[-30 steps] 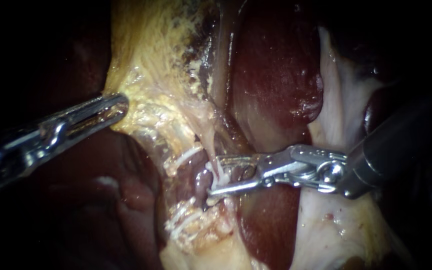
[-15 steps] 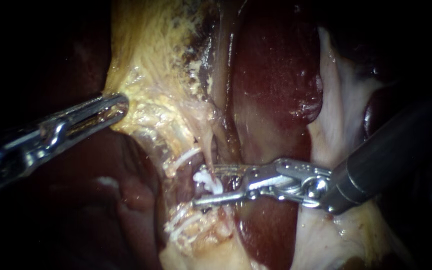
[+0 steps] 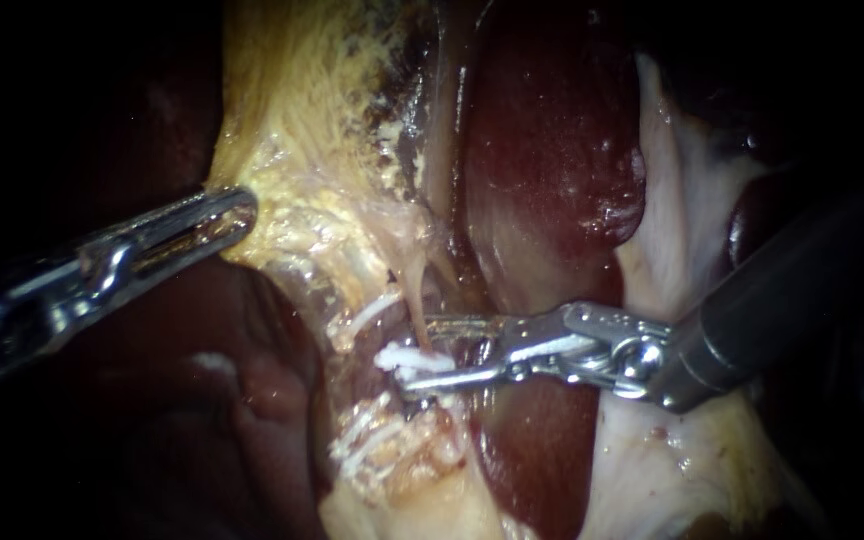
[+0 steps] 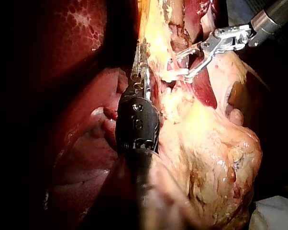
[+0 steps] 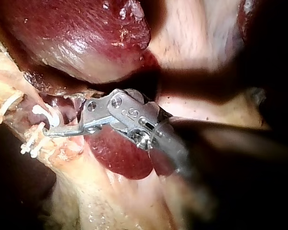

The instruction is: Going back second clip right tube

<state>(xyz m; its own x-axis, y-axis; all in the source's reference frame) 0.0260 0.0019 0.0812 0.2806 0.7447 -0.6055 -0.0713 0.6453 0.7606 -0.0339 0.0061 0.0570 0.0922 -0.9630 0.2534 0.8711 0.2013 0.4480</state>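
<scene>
At the tips of my right instrument, a white clip lies flattened across the thin pale tube that descends from the yellow fatty tissue. The jaws stand moderately apart with a clear gap between them. The clip sits just beyond that gap, near the lower jaw's tip, and is not squeezed from both sides, so the instrument appears to have let it go. In the right wrist view the clip likewise curls ahead of the parted jaws of this instrument. Further white clips show beside and beyond the tips. Which tube is the right one cannot be told with certainty. The dark red liver lies alongside the shaft. My left instrument rests against the fatty tissue, well apart. Judged from this, the clip is placed. What remains is to draw the open jaws clear of the tube without snagging the clip.
</scene>
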